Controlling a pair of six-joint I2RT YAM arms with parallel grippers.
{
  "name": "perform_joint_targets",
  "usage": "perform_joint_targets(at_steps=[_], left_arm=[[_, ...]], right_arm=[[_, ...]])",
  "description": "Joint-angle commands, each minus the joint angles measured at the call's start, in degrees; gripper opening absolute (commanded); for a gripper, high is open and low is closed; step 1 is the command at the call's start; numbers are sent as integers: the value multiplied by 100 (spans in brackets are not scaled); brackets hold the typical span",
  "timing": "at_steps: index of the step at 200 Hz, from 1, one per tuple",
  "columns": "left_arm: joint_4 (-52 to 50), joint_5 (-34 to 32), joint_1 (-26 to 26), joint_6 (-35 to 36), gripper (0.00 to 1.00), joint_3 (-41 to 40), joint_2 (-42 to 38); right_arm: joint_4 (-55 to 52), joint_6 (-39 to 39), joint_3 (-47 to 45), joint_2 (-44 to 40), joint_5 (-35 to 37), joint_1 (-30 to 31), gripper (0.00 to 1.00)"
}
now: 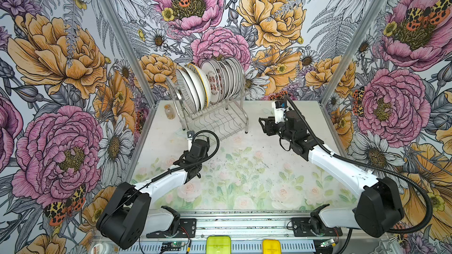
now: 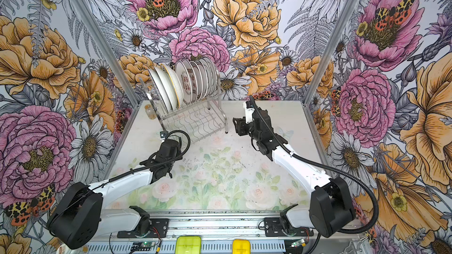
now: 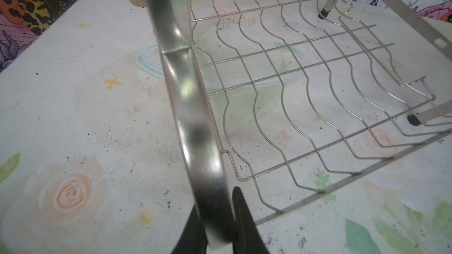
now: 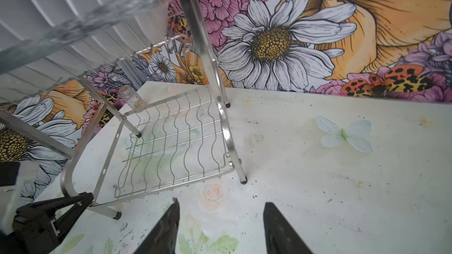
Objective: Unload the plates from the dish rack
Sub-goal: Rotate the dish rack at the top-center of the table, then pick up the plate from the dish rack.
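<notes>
"Steel hoop's pinched, see? The left gripper [image 3: 216,216] has its jaws clamped on the dish rack's [image 1: 220,120] end hoop [image 3: 181,81], low down by the front foot."

"And the right gripper [image 4: 220,206]?"

"Jaws apart, holding nothing, hanging over the table [image 1: 244,167] just beside the rack's other end. All the plates [image 1: 210,81] stand on edge in the upper tier, and the lower tier is bare."

"So it's bracing the rack for the first pull?"

"I'd say so. Best take the end plate nearest the right arm, grip its rim square and lift straight up out of the slot. Let the left pin the rack so it can't tip or slide."
</notes>
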Motion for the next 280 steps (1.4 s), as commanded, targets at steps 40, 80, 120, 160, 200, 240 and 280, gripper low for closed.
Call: perform_joint_targets(at_steps=[40,80,120,160,200,240,280], left_arm=[[-211,-81,-859,-136,2,-35,-224],[-366,-231,-975,-249,17,-117,-362],[-612,-419,-985,-379,49,-267,-877],[-1072,-525,-959,-506,59,-435,-1678],[-1845,-314,-714,-1053,62,-297,-2265],[-2507,0,-354,-1416,62,-156,-2755],[-2721,487,177,-1400,64,-233,-3239]], right_arm=[[-348,-748,605,-564,433,1089,60],[-416,-1400,991,-561,1654,2462,63],[-391,-1937,1497,-73,2884,3313,64],[-238,-2070,1938,428,3462,3745,64],[-61,-2341,2472,878,3876,4184,63],[112,-2736,3026,1340,4171,4503,58],[548,-3163,3499,1910,4331,4545,55]])
